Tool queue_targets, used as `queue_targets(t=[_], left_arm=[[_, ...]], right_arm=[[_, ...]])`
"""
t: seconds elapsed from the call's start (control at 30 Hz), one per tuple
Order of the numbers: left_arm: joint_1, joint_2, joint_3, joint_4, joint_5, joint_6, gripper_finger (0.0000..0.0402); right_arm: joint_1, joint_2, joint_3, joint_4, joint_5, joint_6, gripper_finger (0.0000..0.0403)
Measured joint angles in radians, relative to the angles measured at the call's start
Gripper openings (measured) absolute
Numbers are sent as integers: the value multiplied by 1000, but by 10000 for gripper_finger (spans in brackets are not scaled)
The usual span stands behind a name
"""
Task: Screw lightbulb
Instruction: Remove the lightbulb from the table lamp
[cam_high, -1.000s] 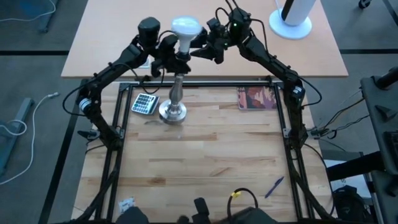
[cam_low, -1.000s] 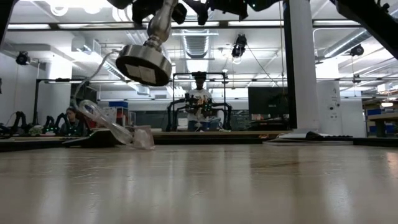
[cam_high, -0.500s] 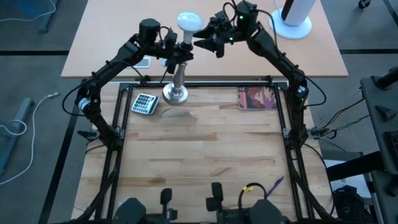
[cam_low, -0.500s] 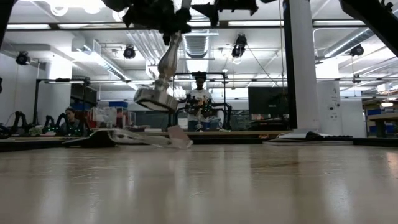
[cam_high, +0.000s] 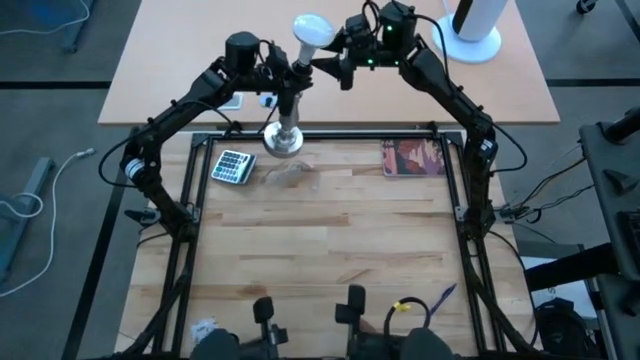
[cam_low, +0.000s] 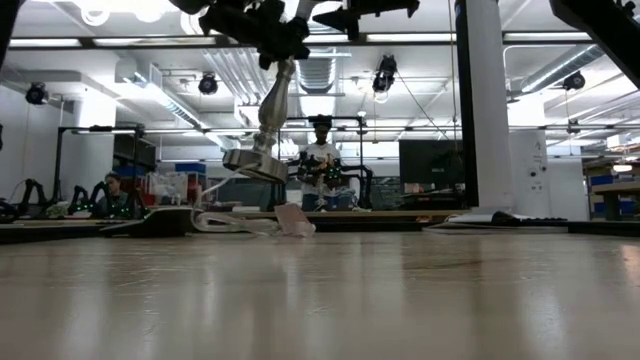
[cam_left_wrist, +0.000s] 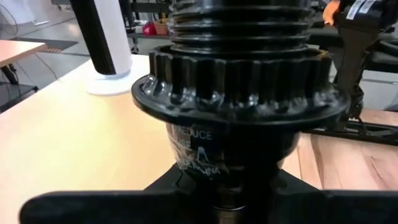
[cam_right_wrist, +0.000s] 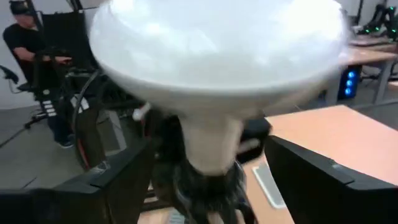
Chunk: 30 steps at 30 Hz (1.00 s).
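The white frosted lightbulb (cam_high: 312, 28) sits with its neck in the black socket (cam_left_wrist: 236, 93) on top of a silver stand (cam_high: 286, 112). The stand's round base (cam_low: 255, 163) hangs in the air. My left gripper (cam_high: 272, 78) is shut on the stand's top, at the table's far edge. My right gripper (cam_high: 332, 62) is open. Its fingers (cam_right_wrist: 124, 177) stand on either side of the bulb's neck (cam_right_wrist: 208, 146), with a gap on each side. My left gripper holds the stand by the black socket, on the rounded cup (cam_left_wrist: 199, 155) under the ribbed collar. It comes level from the table's left. Its own body hides the fingertips. The stand is lifted clear of the table and tilted, base hanging below.
A calculator (cam_high: 232, 165), the stand's clear cord (cam_high: 290, 175) and a red booklet (cam_high: 413, 157) lie at the far side of the wooden table. A blue pen (cam_high: 440, 298) lies near the front. A large white cylinder on a round base (cam_high: 470, 25) stands on the tan table behind.
My left gripper has carried the stand with the bulb toward the table's far edge. In the low view the base has gone farther off and lower, and still hangs tilted and clear of the table. My right gripper has gone the same way, staying beside the bulb.
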Motion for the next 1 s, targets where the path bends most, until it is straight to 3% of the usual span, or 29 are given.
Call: queue_targets(t=[0.3, 0.4, 0.57, 0.67, 1.0], left_arm=[[-77, 0, 0, 14, -121, 15, 55], [-89, 0, 1, 8, -123, 8, 55], [-105, -1, 1, 7, -169, 6, 55], [-110, -2, 2, 5, -171, 6, 55], [-96, -31, 2, -35, 24, 14, 55]], right_arm=[[13, 25, -2, 122, 30, 51, 280], [14, 26, -2, 131, 19, 58, 250], [14, 27, -2, 131, 8, 61, 167], [14, 27, -2, 131, 8, 62, 163], [18, 26, -1, 140, -47, 79, 163]])
